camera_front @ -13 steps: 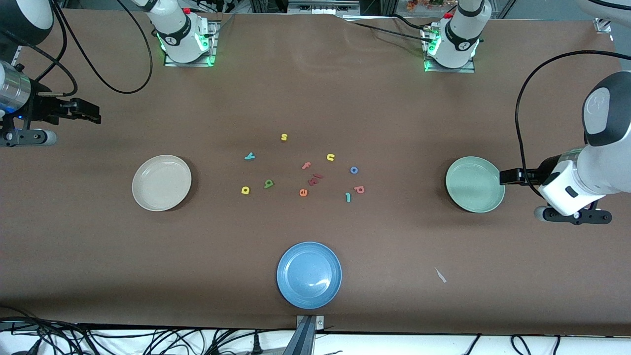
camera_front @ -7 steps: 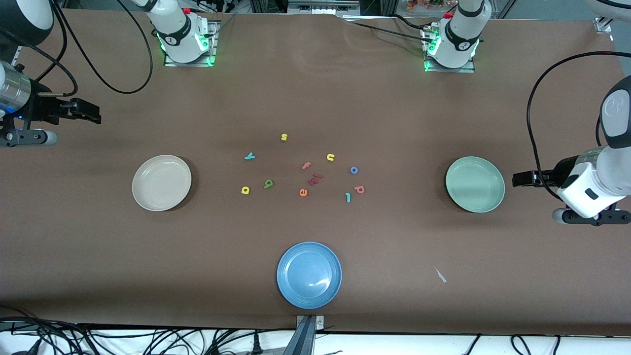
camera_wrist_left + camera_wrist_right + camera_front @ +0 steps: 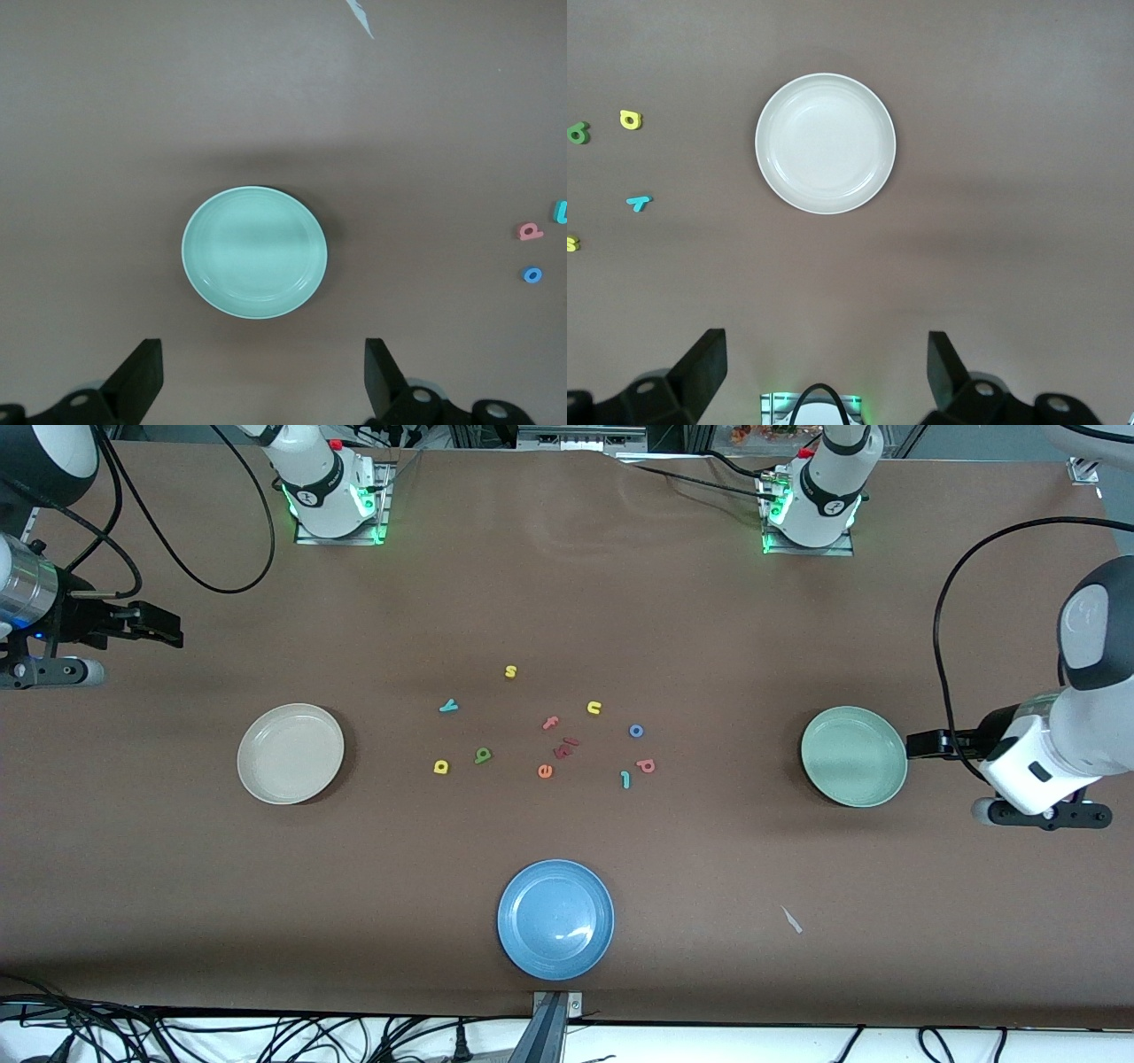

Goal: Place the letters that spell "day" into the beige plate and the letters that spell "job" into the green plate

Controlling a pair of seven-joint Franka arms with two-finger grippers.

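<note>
Since both the left gripper (image 3: 912, 744) at three o'clock and right gripper (image 3: 173, 635) at ten o'clock hang released, the light, stiff letters (image 3: 483, 755) likely need edge pinches.

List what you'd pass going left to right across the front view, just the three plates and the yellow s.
beige plate → yellow s → blue plate → green plate
</note>
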